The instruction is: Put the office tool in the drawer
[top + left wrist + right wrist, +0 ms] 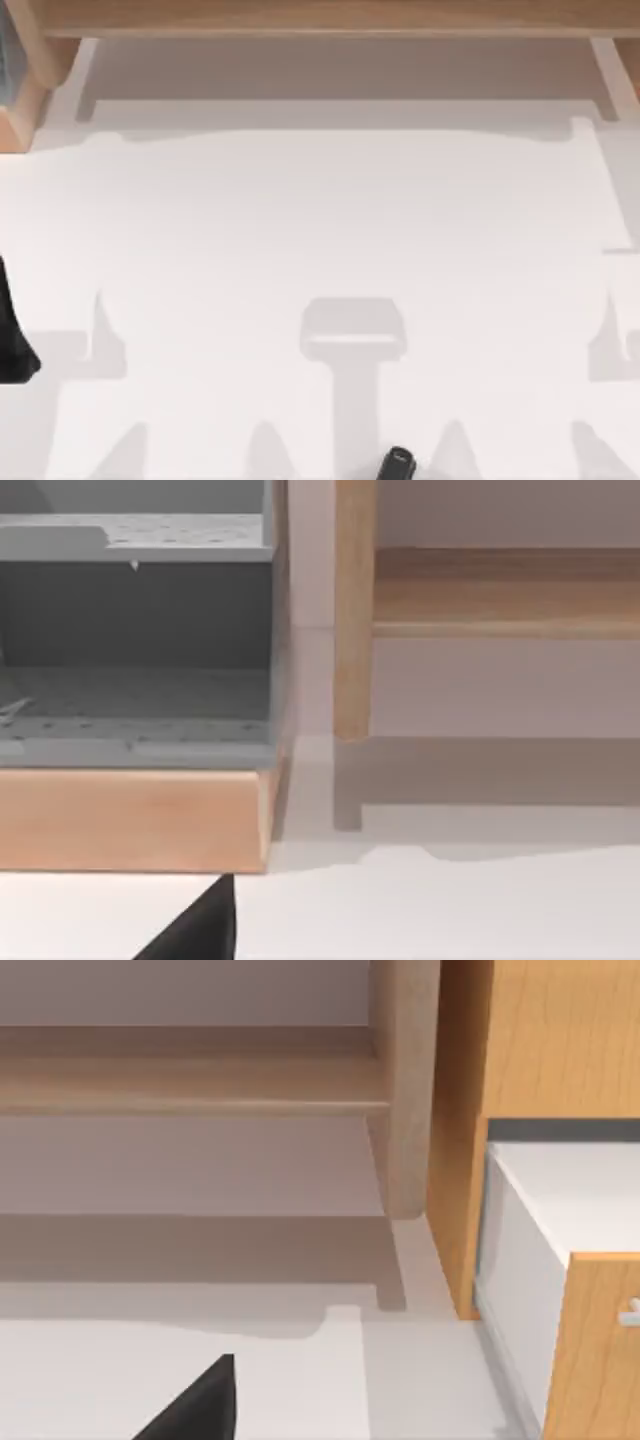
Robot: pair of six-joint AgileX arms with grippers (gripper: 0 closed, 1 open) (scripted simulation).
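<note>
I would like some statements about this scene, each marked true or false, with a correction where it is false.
1. The office tool lies on the white table at the top view's bottom edge. True.
2. The office tool is inside the drawer. False: it lies on the table, far from the drawer.
3. The drawer sits at the far edge in a light wooden frame. True.
4. An end effector is clamped on the office tool. False: nothing touches it.

No readable text, label, brand, number or sign appears on anything.
</note>
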